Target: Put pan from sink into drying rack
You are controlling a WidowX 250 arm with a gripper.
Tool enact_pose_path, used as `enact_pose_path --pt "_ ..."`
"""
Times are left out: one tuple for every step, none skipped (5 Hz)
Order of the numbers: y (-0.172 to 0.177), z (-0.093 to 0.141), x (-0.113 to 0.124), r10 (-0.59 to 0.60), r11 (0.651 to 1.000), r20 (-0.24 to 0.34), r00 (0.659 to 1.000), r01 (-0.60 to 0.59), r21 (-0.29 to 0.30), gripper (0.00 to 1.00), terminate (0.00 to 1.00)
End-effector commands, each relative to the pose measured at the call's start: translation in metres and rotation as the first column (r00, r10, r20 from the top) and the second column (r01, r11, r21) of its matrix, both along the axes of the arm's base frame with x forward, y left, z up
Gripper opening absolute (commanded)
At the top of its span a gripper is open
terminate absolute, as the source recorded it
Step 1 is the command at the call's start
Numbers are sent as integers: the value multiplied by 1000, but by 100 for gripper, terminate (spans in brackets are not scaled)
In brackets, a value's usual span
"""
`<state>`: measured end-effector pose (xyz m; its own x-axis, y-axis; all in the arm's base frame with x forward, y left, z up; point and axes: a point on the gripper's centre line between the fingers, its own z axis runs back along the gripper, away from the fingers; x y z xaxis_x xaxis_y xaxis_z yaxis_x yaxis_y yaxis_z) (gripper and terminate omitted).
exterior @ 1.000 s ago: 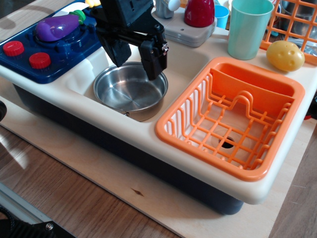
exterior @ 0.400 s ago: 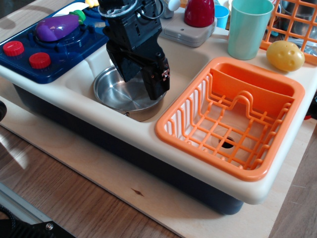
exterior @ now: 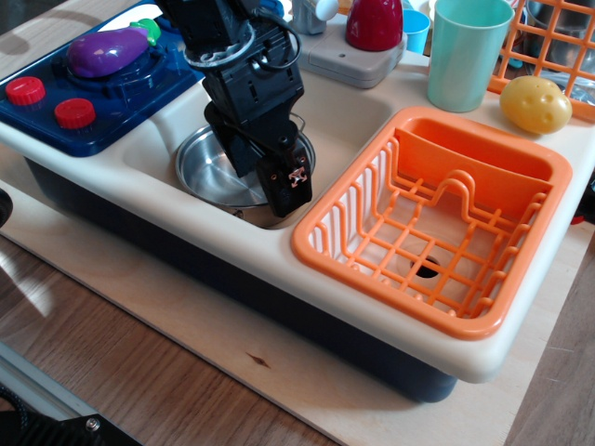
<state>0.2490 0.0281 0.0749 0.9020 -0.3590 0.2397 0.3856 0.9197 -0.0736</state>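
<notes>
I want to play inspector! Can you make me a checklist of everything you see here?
Surface: a toy kitchen counter on a wooden board.
Job's things: the shiny pan sits in the sink; the orange drying rack beside it has nothing in it.
Clutter: a purple eggplant on the blue stove, a green cup, a potato, a red pot.
Hand: the black hand is down at the pan's rim nearest the rack; open.
Cables: a black cable loops on the arm.
Surroundings: another thin orange rack at the back.
</notes>
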Motion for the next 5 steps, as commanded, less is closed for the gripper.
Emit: enact_pose_path --pt "-3 -11 2 -46 999 18 999 46 13 100 0" --pt "-3 -20 3 -53 998 13 999 52 23 0 0" --pt "-3 -16 7 -50 998 0 999 49 26 0 0" --pt "-5 -6 10 -40 999 -6 999 40 34 0 0" --pt "-8 18 13 -12 998 -6 1000 12 64 0 0"
